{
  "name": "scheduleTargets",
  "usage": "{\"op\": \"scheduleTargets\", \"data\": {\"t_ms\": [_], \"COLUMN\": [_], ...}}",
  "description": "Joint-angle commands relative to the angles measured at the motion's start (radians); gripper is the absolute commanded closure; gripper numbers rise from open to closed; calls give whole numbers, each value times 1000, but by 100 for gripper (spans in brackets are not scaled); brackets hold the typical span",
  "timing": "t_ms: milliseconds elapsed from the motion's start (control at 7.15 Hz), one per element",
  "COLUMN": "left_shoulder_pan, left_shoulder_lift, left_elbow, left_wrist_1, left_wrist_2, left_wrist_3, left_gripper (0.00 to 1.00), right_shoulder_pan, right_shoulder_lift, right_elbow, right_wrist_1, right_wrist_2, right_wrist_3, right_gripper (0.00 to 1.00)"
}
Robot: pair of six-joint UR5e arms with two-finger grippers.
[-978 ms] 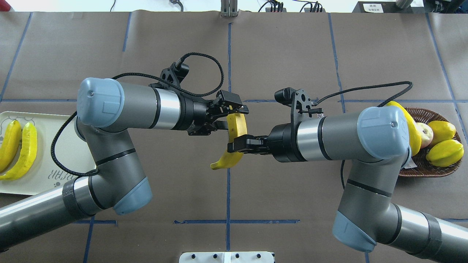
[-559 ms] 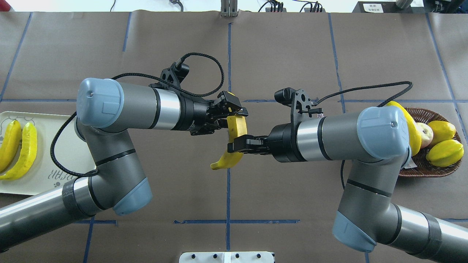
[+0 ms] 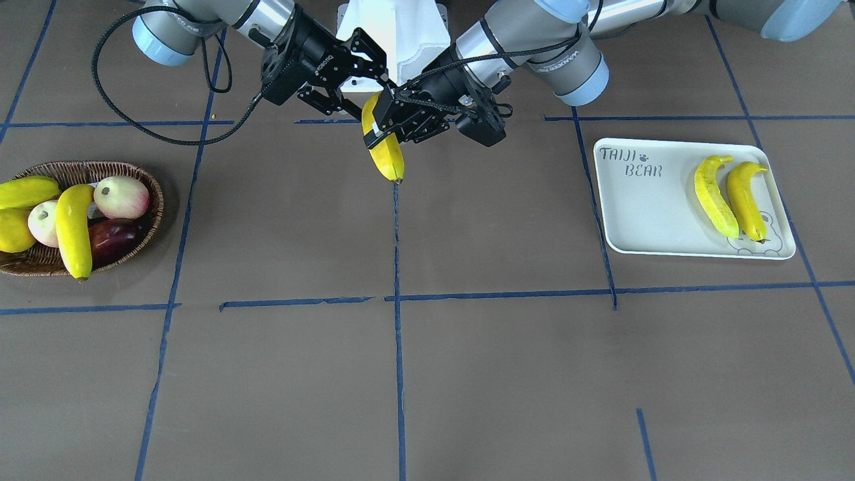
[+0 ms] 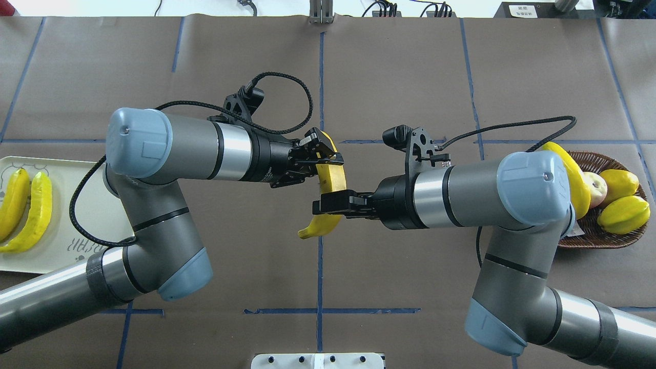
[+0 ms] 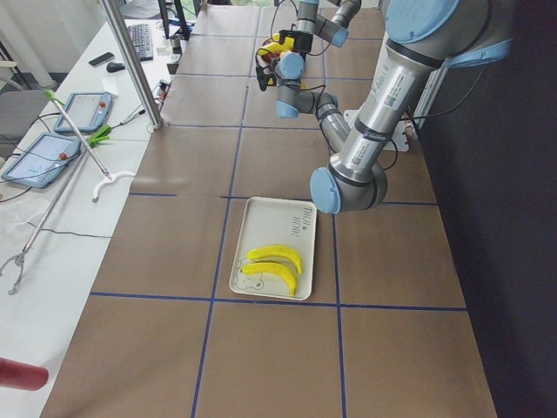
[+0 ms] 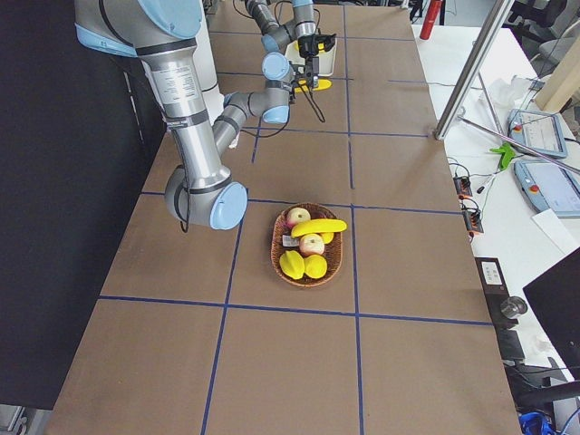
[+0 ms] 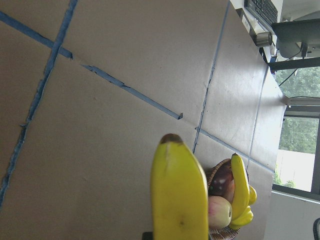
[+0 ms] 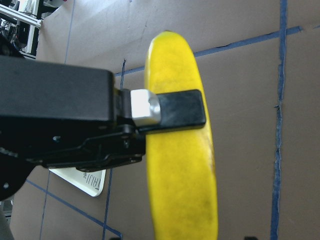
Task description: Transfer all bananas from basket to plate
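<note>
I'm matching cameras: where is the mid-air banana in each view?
Front-facing: banana top centre.
Overhead: banana centre.
Exterior left: banana tiny, top centre.
Exterior right: banana tiny, top centre.
Left wrist: banana bottom centre.
Right wrist: banana centre.
Landmark: blue tape line beneath it.

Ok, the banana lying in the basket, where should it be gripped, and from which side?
Its middle, from straight above, jaws across its width. The banana lies uppermost in the basket, with apples close on both sides, so a sideways approach looks blocked.
</note>
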Motion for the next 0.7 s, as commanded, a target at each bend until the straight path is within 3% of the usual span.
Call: {"op": "scheduleTargets", "data": {"t_ms": [0,140,419,559], "left_shoulder_pan": [-13,-33,-199,-240], "left_shoulder_lift": [5,13,80,168], "left_elbow": [2,0,-18,-46], "left_wrist_1": [8,21,147,156], "left_wrist_2": [-3,-13,-239,-239], "left_wrist_3": [6,13,55,129], "left_gripper": [100,100,100,100], "right_shoulder_pan": [1,7,79,134], "right_shoulder_lift": [-1,-1,-1,-6], "right_elbow": [15,47,145,154], "right_wrist_1": [-3,-32,-229,-277], "right_wrist_2": [2,8,51,87], "right_wrist_3": [1,1,-10,-18], "right_gripper": [0,0,0,0]}}
